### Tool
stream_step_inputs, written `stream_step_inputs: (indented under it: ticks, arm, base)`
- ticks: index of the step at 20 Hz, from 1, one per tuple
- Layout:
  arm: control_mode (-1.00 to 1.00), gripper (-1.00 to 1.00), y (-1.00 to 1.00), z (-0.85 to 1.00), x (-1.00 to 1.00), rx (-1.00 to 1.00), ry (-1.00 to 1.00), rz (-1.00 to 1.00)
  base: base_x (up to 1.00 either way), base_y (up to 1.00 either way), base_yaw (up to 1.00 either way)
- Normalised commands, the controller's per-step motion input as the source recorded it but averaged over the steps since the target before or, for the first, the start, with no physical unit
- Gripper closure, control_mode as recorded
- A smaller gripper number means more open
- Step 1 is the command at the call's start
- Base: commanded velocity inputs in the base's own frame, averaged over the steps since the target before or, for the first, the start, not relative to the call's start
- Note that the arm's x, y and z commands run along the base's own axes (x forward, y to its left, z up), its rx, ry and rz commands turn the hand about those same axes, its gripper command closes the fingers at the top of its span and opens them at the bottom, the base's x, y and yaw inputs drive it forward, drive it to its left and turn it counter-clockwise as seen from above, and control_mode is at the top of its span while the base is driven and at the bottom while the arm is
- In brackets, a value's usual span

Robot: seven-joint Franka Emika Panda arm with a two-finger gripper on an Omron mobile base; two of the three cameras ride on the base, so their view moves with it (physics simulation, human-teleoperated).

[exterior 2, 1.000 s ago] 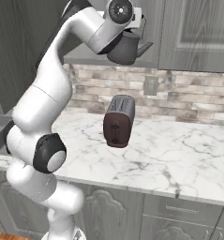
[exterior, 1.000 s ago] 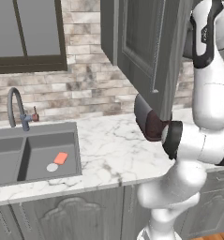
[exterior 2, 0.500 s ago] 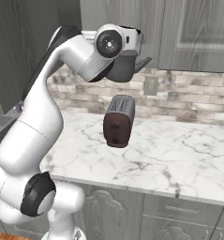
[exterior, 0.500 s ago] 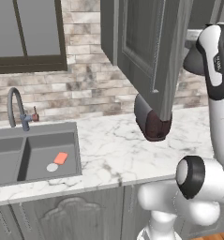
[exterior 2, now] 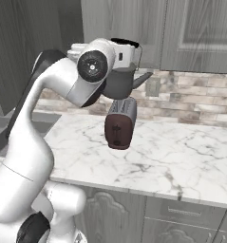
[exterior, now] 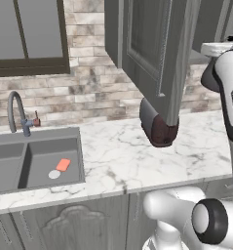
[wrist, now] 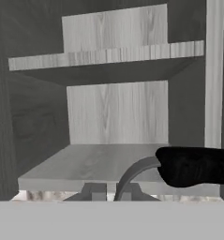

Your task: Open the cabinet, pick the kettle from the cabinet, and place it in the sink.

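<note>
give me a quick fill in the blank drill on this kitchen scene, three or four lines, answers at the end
1. The gripper is shut on the kettle's curved ____.
2. The cabinet door stands ____.
3. On the marble counter, below the kettle, stands a dark grey-and-maroon ____.
4. A small orange thing lies in the right basin of the ____.

Missing words: handle; open; toaster; sink

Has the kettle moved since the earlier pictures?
Yes. In the right base view the kettle has dropped from cabinet-bottom height to just above the toaster, carried down by the arm.
</note>
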Motion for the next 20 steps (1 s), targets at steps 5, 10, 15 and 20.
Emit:
stream_step_inputs:
  ticks: [5,10,15,20]
  arm:
    - [-1.0,1.0,0.0,-0.45,-0.75,0.0,-0.03,0.0]
    - [-1.0,1.0,0.06,-0.44,-0.68,0.0,0.0,0.01]
    - [-1.0,1.0,0.11,-0.49,-0.58,-0.02,0.03,0.08]
    - [-1.0,1.0,0.25,-0.49,-0.54,0.0,0.0,0.09]
  base:
    - [0.0,0.0,0.0]
    - [0.0,0.0,0.0]
    - [0.0,0.0,0.0]
    - [0.0,0.0,0.0]
